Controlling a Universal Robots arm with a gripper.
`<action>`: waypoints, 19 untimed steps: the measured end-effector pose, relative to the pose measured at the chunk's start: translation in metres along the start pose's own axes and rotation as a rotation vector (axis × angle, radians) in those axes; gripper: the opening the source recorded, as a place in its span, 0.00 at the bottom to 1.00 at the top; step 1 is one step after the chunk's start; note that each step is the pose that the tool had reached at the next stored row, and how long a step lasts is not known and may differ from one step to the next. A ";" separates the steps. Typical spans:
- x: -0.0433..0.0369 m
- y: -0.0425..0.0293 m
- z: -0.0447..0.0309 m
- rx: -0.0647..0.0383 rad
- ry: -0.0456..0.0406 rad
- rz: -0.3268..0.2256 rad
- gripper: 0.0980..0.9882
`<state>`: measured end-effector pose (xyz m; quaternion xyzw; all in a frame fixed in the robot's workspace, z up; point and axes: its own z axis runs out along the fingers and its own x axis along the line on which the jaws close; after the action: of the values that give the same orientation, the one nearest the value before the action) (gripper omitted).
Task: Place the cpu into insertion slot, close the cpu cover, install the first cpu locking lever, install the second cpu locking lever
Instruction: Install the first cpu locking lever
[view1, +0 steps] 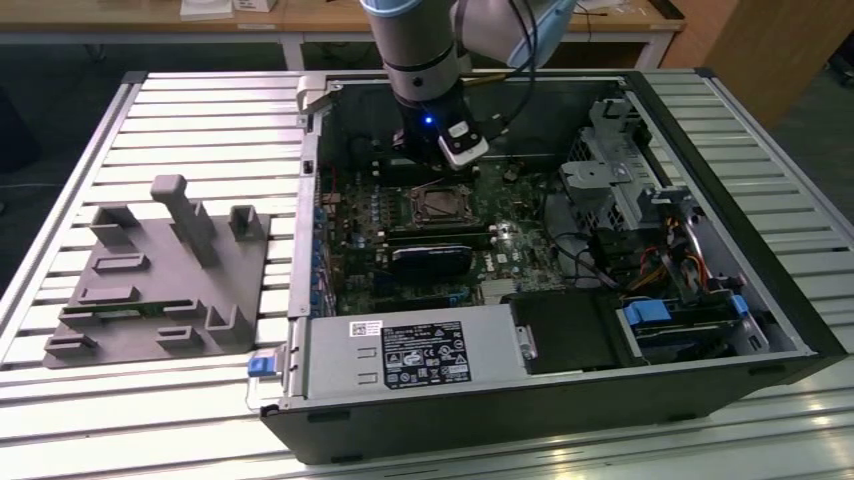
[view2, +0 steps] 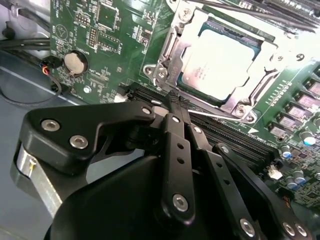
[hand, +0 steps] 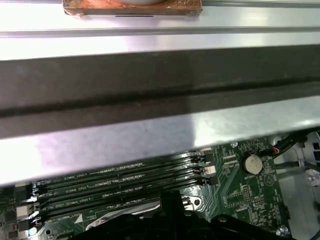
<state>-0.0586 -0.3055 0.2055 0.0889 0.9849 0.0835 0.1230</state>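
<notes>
Slatted table (view1: 160, 420) at 6 o'clock in the exterior view, with an open computer case (view1: 534, 420) lying on it. Power supply (view1: 400, 355) sits along the case's 6 o'clock wall. Grey fixture (view1: 160, 270) is on the table at 9 o'clock, apart from the case.

Farther in there is a black card (view1: 430, 255), then the insertion slot (view1: 438, 205) just past it toward 12, near the board's middle. Second wrist view: cpu (view2: 220, 65) seated in the slot, cpu cover (view2: 172, 42) down over it, chip showing through the window.

Gripper (view1: 430, 162) hangs just past the slot at 12 o'clock, under the arm (view1: 416, 50). Fingertips (view2: 172, 102) are pressed together close beside the slot's edge. A thin bright rod (view2: 225, 119) runs by them, but contact with it cannot be told.

First wrist view: memory slots (hand: 125, 177) and coin battery (hand: 252, 162) on the board.
</notes>
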 end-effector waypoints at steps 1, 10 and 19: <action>0.0005 0.0003 0.0004 0.001 -0.0005 0.003 0.01; 0.0028 0.0001 0.0062 0.017 -0.0137 0.072 0.01; 0.0047 0.0039 0.0083 0.017 -0.0146 0.088 0.01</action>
<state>-0.0604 -0.2996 0.1972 0.1338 0.9798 0.0796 0.1256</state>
